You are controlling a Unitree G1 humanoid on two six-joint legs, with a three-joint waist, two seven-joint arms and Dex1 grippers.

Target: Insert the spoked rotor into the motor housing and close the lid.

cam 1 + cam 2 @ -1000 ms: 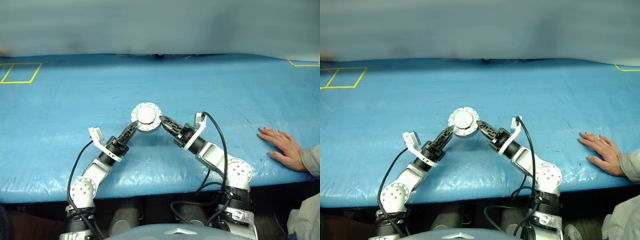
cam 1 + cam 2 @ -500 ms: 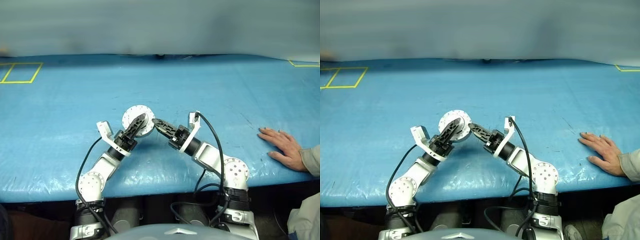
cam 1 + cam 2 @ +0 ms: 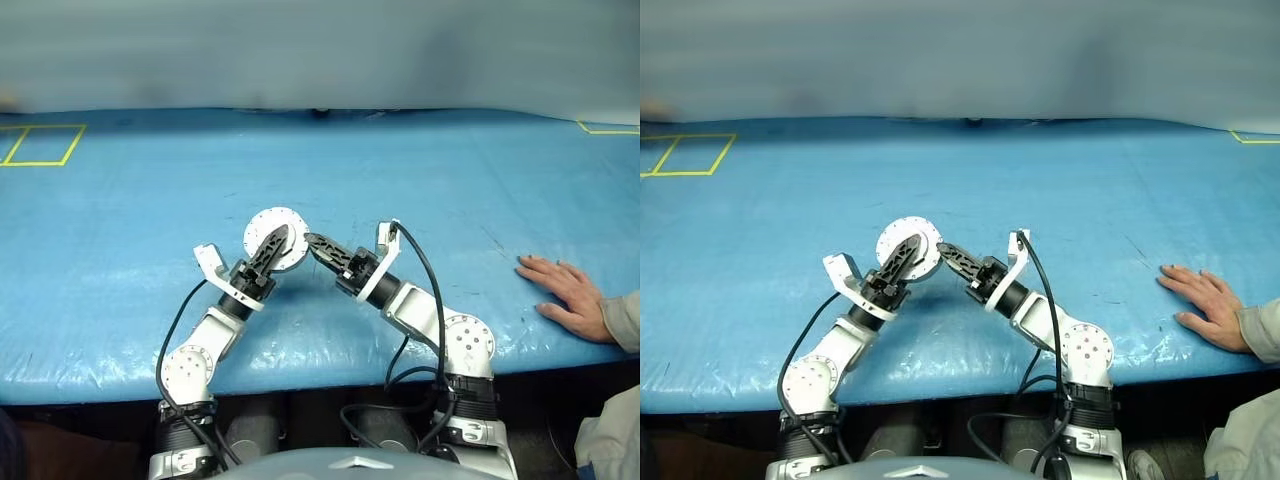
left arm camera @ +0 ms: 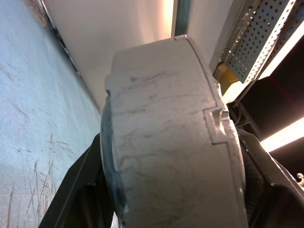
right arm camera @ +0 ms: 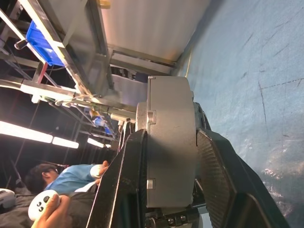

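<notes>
While raised above the blue desk (image 3: 120, 230), the housing (image 3: 272, 238) is clamped edgewise by the left gripper (image 3: 277, 243) and right gripper (image 3: 313, 242), with a person's hand (image 3: 563, 292) laid flat at the desk's right.

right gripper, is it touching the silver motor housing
Touching. In the right wrist view both black fingers press the faces of the motor housing.

A wide desk (image 3: 150, 200) covered in wrinkled blue sheeting carries the scene. Well to the right of the right arm's fingers (image 3: 322, 247), a person's hand (image 3: 568, 293) lies flat near the front edge. Far left of the left fingers (image 3: 272, 246), yellow tape (image 3: 40, 146) outlines a rectangle at the back.
</notes>
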